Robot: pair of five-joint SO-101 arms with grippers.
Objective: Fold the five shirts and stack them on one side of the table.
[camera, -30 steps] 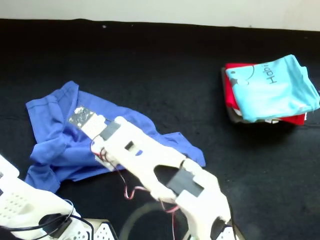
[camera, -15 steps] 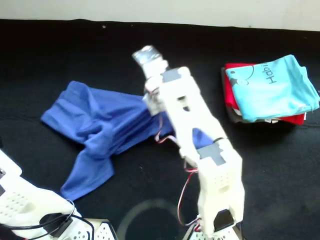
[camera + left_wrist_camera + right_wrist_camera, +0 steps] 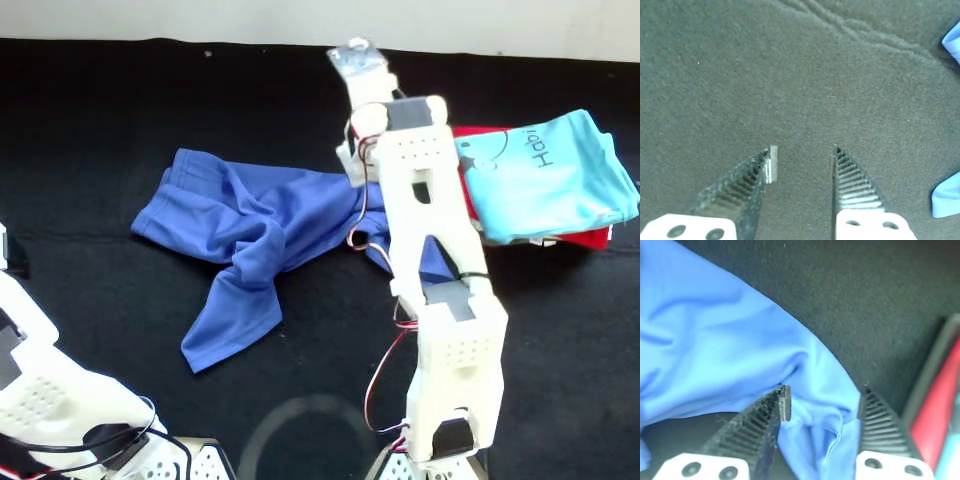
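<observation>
Fingers (image 3: 771,415) of the right gripper (image 3: 822,400) are seen spread wide in the right wrist view, with nothing clamped. A bunched edge of the blue shirt (image 3: 715,340) lies in the gap between them. Black worktop (image 3: 840,290) is beyond, and a red shirt edge (image 3: 935,420) is close by.

Left wrist view: the left gripper (image 3: 801,161) is held open over bare worktop, fingers (image 3: 752,180) apart and nothing between them. Corners of the blue shirt are caught at the frame edge.

High view: the blue shirt is crumpled and unfolded mid-worktop, one sleeve or tail trailing toward the near side. The right arm (image 3: 430,230) is stretched over its far-right end. The left arm (image 3: 50,400) is parked at the near corner.

Count:
- One loose blue shirt.
- One turquoise shirt (image 3: 545,180) folded on top of one red shirt.
- A darker layer under the red; how many it holds cannot be told.

The fabric is judged thin, light and limp, so it will likely sag and bunch when lifted. It is best pinched at a hem or shoulder corner, not mid-cloth.
</observation>
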